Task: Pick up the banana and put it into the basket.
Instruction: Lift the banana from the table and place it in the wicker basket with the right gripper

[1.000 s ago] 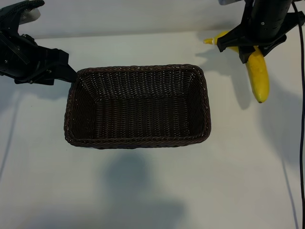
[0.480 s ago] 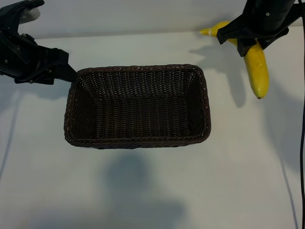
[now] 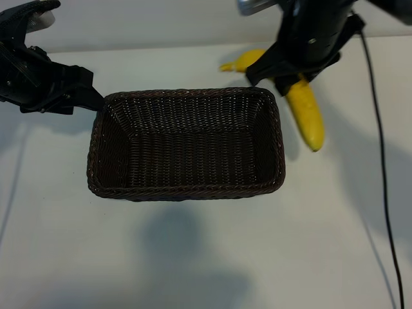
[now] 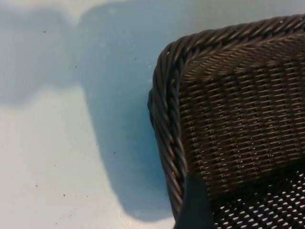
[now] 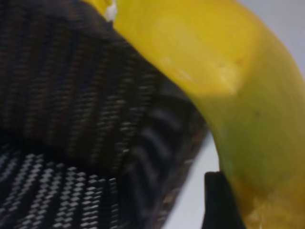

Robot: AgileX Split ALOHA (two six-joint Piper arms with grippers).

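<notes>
The yellow banana [image 3: 308,119] hangs in the air just past the far right corner of the dark wicker basket [image 3: 187,191]. My right gripper [image 3: 291,72] is shut on its middle, with the stem end pointing left along the basket's far rim. In the right wrist view the banana [image 5: 228,81] fills the frame above the basket's corner [image 5: 157,138], with one dark finger [image 5: 217,200] against it. My left gripper [image 3: 90,98] stands open at the basket's far left corner. One of its fingers [image 4: 196,202] hovers above the braided rim [image 4: 167,119].
The basket stands in the middle of a white table [image 3: 193,257]. A black cable [image 3: 380,148] runs down the right side of the table from the right arm. Shadows of the arms fall on the table in front of the basket.
My right gripper has carried the banana to the left, from the table's far right corner to the basket's far right corner. The left arm and the basket have not moved.
</notes>
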